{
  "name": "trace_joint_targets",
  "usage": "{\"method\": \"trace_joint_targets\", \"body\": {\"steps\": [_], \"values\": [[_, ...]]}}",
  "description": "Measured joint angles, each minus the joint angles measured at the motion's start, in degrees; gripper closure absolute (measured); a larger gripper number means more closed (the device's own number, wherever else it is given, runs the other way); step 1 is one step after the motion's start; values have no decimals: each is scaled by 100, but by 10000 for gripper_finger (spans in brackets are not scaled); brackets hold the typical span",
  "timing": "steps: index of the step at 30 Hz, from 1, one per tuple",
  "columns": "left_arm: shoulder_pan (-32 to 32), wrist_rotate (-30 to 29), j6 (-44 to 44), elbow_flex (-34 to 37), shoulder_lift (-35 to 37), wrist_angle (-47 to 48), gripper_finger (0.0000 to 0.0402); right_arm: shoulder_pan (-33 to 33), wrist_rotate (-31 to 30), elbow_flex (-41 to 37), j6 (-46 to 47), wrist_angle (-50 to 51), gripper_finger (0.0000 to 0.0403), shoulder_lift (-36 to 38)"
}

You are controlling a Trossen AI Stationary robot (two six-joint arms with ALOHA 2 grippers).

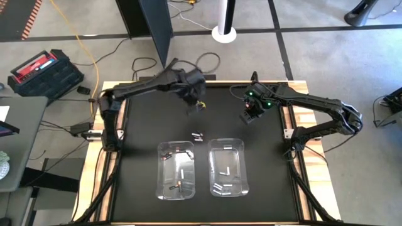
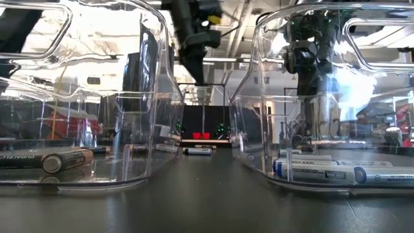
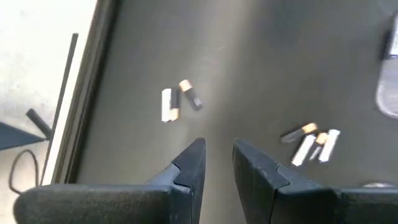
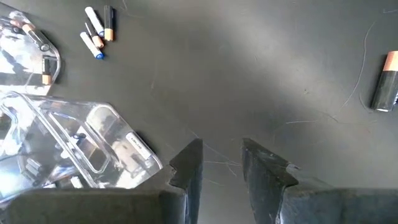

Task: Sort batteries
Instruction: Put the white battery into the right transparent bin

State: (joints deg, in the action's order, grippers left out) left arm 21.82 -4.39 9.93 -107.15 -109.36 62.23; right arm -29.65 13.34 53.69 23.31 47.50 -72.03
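Sorting partly done, both arms empty.
Batteries lie in the left bin and right bin; loose batteries remain mid-tabletop; left gripper and right gripper jaws slightly apart.

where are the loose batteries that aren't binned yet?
High view: a small cluster of loose batteries lies on the black mat just behind the gap between the two clear bins, and another three lie by the left gripper.

A black table carries two clear bins and loose batteries.
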Motion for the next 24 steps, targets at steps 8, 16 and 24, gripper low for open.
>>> {"method": "trace_joint_targets", "body": {"steps": [8,16,24], "values": [[737,313,-15,1915,1036,-1352,325,0,0,0,370,-10,276,0],[969,308,-81,2788,1530,-1705,325,0,0,0,370,-4,276,0],[969,264,-220,2954,1483,-1812,325,0,0,0,370,-10,276,0]]}}
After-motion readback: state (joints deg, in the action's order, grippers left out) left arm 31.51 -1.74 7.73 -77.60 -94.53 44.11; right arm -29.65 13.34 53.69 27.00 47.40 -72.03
